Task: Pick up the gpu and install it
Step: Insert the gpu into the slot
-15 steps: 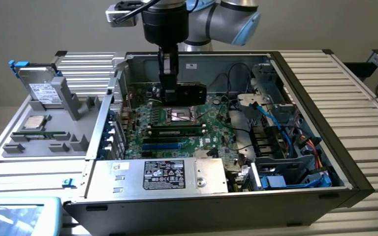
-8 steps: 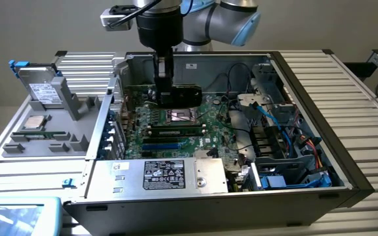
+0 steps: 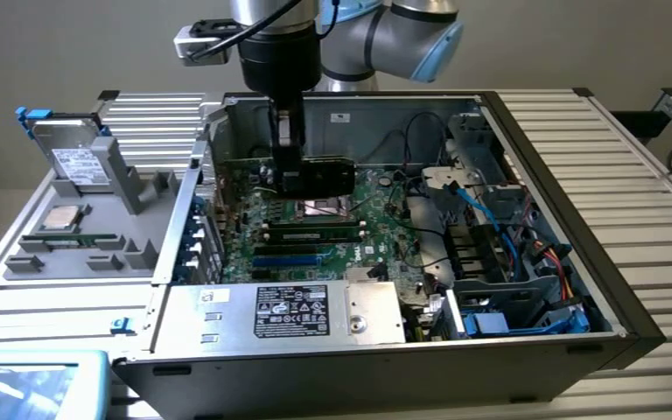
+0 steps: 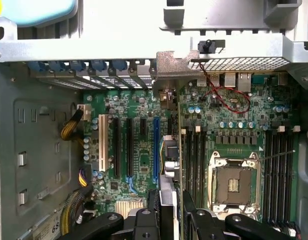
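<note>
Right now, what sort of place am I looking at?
Probably a robot test bench for PC assembly: an open computer case sits on a ribbed metal table, a grey parts tray holds a hard drive, and the gripper holds the gpu above the motherboard.

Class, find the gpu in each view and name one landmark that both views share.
Exterior view: the gpu hangs from the gripper above the motherboard.
Wrist view: the gpu is seen edge-on, between the blue slot and the RAM slots.
Shared landmark: the empty CPU socket.
</note>
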Controlling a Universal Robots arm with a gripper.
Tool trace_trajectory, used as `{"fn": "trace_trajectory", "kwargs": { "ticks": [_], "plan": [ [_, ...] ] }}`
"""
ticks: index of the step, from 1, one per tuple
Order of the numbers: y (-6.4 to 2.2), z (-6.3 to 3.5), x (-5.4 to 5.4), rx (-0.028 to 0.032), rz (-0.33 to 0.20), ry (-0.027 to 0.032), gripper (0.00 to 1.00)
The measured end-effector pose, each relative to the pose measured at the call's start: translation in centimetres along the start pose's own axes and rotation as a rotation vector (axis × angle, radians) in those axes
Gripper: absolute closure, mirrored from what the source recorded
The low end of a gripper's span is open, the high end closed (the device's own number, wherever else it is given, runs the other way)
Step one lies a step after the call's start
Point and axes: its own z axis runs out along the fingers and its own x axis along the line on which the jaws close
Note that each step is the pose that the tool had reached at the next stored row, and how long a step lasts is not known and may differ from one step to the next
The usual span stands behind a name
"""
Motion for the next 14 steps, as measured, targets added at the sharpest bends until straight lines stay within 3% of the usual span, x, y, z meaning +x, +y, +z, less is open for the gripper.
{"fn": "trace_trajectory", "kwargs": {
  "ticks": [4,7,10,14],
  "plan": [
    [0.01,0.51,0.5,-0.0015,-0.003,-0.0086,0.71],
    [0.03,0.89,0.7,-0.0081,-0.004,-0.0140,0.71],
    [0.04,1.34,0.9,-0.0157,-0.004,-0.0160,0.71],
    [0.07,2.08,1.2,-0.0180,-0.004,-0.0161,0.71]
  ]
}}
